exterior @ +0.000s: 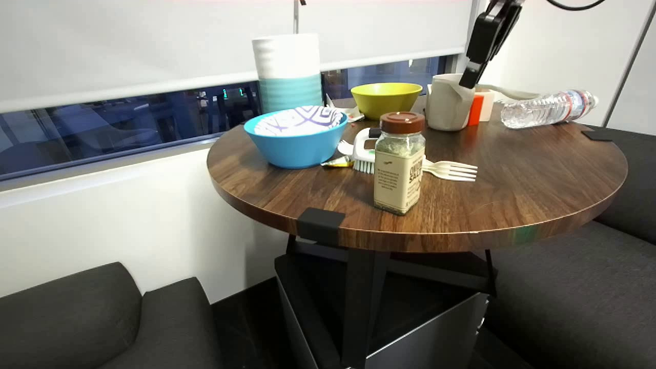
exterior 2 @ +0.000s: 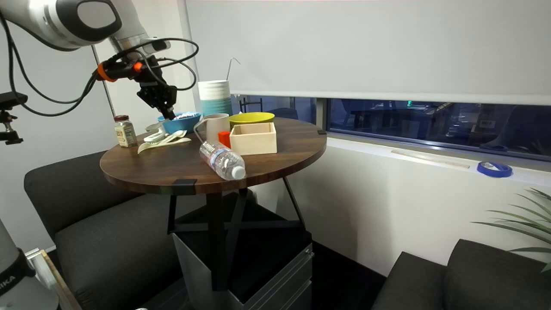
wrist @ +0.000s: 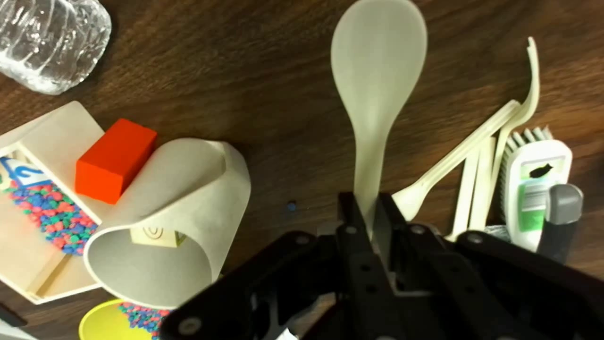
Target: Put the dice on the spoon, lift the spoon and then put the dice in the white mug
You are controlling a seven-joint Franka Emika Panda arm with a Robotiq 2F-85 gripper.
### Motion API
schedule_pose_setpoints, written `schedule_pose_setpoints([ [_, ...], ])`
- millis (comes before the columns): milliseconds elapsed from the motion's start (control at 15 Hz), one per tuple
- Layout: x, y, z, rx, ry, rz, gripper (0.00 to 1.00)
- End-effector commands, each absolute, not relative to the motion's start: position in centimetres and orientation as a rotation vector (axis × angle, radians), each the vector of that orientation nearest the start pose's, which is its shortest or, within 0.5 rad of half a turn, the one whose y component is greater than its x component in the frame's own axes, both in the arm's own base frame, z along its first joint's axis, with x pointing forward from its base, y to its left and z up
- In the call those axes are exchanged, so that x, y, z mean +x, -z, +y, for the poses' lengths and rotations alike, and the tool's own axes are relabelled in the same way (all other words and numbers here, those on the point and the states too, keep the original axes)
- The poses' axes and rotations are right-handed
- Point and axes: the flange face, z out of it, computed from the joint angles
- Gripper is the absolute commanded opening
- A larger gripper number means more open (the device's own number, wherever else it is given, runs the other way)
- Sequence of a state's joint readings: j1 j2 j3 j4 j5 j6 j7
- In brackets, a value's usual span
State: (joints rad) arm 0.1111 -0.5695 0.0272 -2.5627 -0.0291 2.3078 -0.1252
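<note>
Nearest the wrist camera is the gripper (wrist: 367, 203); I read its jaws as clenched on the handle of the pale spoon (wrist: 376, 99), with the spoon's head at 12 o'clock from the fingertips and raised above the wooden table (wrist: 273, 85). Taking the fingertips as dial centre, I locate the white mug (wrist: 219, 208) at 9 o'clock; both exterior views show it upright on the table. The dice (wrist: 155, 237), a light wooden cube with a ring-shaped mark, lies inside the mug. The orange-red block (wrist: 106, 165) sits between the mug and the wooden box (wrist: 66, 127); the box, also toward 9 o'clock, contains coloured granules (wrist: 56, 212) and a number block (wrist: 28, 172) showing a 2. At 8 o'clock, cut off by the edge of view and partly hidden, the yellow bowl (wrist: 104, 326) holds similar granules. The clear bottle (wrist: 52, 47) is at 10 o'clock; both exterior views show it lying on its side. Pale cutlery (wrist: 465, 145) lies at 2 o'clock, and the scrubbing brush (wrist: 533, 184) at 3 o'clock. In an exterior view, referenced to the table centre, the capped seasoning jar (exterior: 400, 169) stands upright at 6 o'clock; the blue bowl (exterior: 302, 151), at 9 o'clock, holds a patterned bowl (exterior: 302, 122); the white-and-teal stack (exterior: 287, 66) rises behind them, toward 11 o'clock.
</note>
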Motion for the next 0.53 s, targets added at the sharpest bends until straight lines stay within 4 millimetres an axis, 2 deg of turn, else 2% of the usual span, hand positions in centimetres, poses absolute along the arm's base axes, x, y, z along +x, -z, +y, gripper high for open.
schedule_pose_setpoints([
  [0, 39.9, -45.4, 6.2, -3.074, 0.442, -0.488, 0.03],
  [267, 40.5, -41.6, 7.0, -3.069, 0.405, -0.489, 0.03],
  [467, 40.9, -40.0, 7.4, -3.056, 0.385, -0.456, 0.03],
])
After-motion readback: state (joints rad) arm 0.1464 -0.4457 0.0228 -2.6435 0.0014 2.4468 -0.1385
